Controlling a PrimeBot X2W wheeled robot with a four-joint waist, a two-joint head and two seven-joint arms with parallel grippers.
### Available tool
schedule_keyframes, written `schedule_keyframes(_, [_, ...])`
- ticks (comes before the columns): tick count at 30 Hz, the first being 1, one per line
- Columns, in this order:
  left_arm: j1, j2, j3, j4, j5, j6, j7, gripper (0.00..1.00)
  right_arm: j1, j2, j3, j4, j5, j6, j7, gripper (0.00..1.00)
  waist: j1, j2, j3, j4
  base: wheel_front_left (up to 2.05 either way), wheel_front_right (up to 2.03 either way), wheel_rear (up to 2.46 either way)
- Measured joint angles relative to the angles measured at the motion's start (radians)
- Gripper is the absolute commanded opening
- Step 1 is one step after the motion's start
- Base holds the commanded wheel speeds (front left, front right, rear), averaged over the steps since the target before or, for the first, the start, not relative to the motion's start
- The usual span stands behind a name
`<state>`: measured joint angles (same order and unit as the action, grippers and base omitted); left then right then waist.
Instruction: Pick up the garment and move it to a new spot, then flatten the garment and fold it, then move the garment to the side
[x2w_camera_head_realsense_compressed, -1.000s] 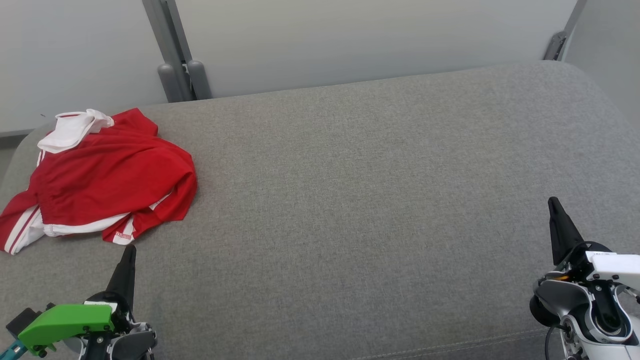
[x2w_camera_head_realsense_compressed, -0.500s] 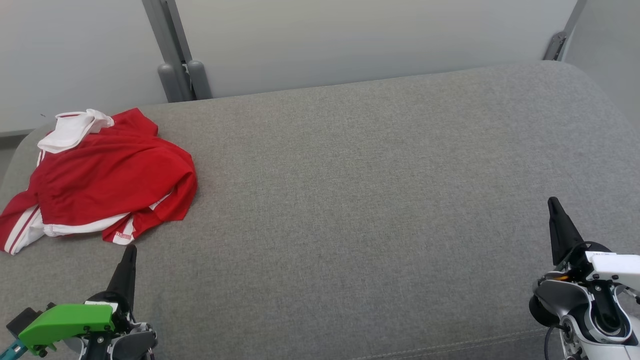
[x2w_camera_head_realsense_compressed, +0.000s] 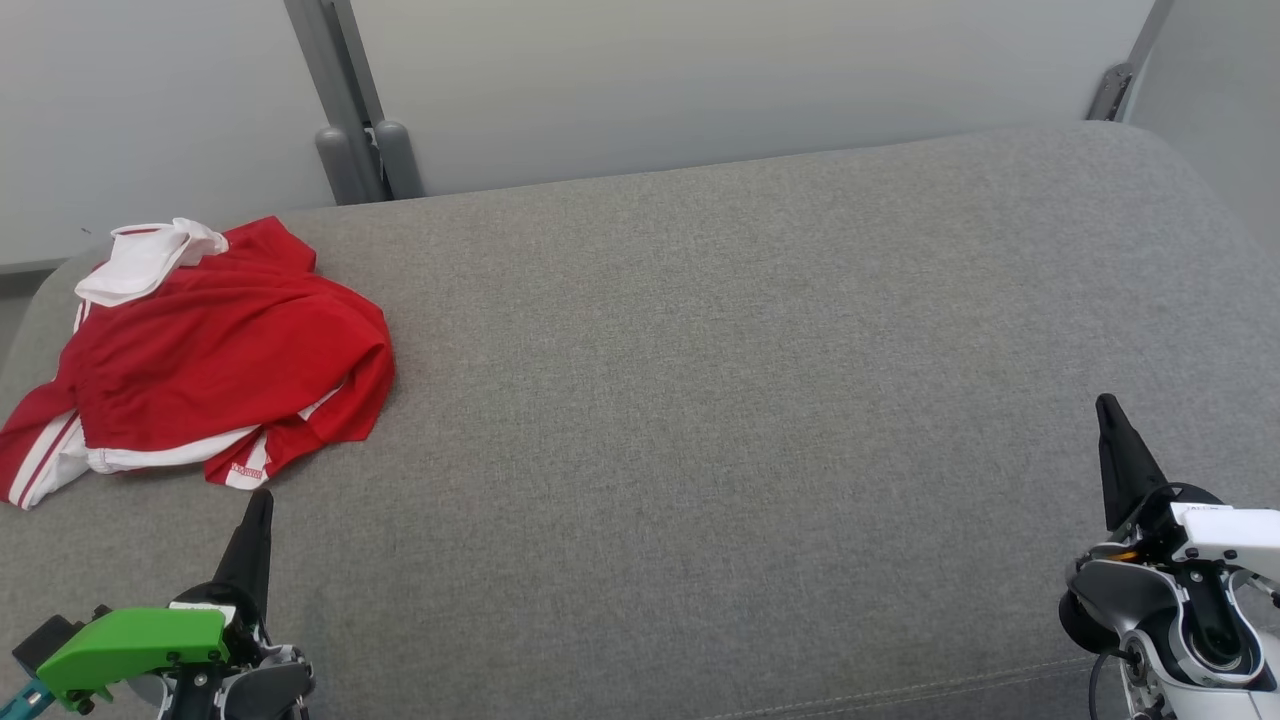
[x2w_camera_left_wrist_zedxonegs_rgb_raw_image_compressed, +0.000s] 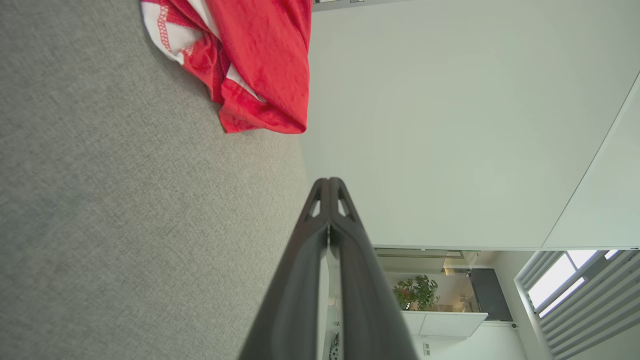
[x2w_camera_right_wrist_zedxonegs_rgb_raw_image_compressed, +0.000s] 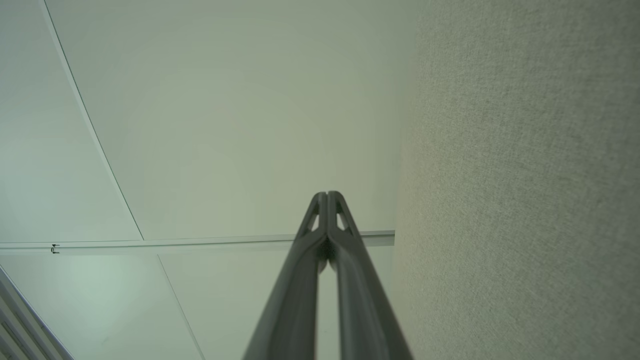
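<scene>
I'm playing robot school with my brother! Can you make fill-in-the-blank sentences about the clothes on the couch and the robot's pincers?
The garment is mostly ___ with white trim.
It lies crumpled on the ___ cushion.
The left pincer and the right pincer are both ___.
The pincer nearer the garment is the ___ one.
Missing words: red; grey; shut; left.

In the left wrist view, the red and white garment (x2w_camera_left_wrist_zedxonegs_rgb_raw_image_compressed: 260, 60) runs off the top edge, leaving one crumpled corner visible. In the head view, its folds cover its underside, and the red lettering (x2w_camera_head_realsense_compressed: 245, 468) on a white hem is too small to read. The bottom edge cuts off the bodies of the left gripper (x2w_camera_head_realsense_compressed: 262, 505) and right gripper (x2w_camera_head_realsense_compressed: 1105, 405).
</scene>
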<state>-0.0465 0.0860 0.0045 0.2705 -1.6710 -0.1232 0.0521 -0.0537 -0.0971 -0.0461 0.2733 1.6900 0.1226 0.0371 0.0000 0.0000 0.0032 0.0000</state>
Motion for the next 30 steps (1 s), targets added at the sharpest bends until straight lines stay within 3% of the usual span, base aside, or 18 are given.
schedule_keyframes(11, [0.0, -0.001, 0.002, 0.0, 0.001, 0.0, 0.0, 0.0, 0.0, 0.001, -0.001, 0.0, 0.0, 0.0, 0.001, 0.0, 0.0, 0.0, 0.0, 0.0, 0.0, 0.0, 0.0])
schedule_keyframes(12, [0.0, -0.001, 0.002, 0.0, 0.001, 0.0, 0.0, 1.0, 0.0, 0.001, -0.001, 0.0, 0.0, 0.0, 0.001, 1.0, 0.0, 0.0, 0.0, 0.0, 0.0, 0.0, 0.0])
schedule_keyframes(22, [0.031, -0.017, -0.009, 0.023, 0.004, 0.001, -0.01, 1.0, 0.036, 0.02, 0.005, 0.023, -0.003, -0.001, -0.007, 1.0, 0.0, 0.0, 0.0, 0.001, 0.0, 0.0, 0.0])
schedule_keyframes(30, [0.031, -0.017, -0.025, 0.011, 0.036, 0.001, -0.031, 1.0, 0.036, 0.007, 0.021, 0.012, -0.079, -0.001, -0.037, 1.0, 0.0, 0.0, 0.0, 0.005, 0.0, 0.0, 0.0])
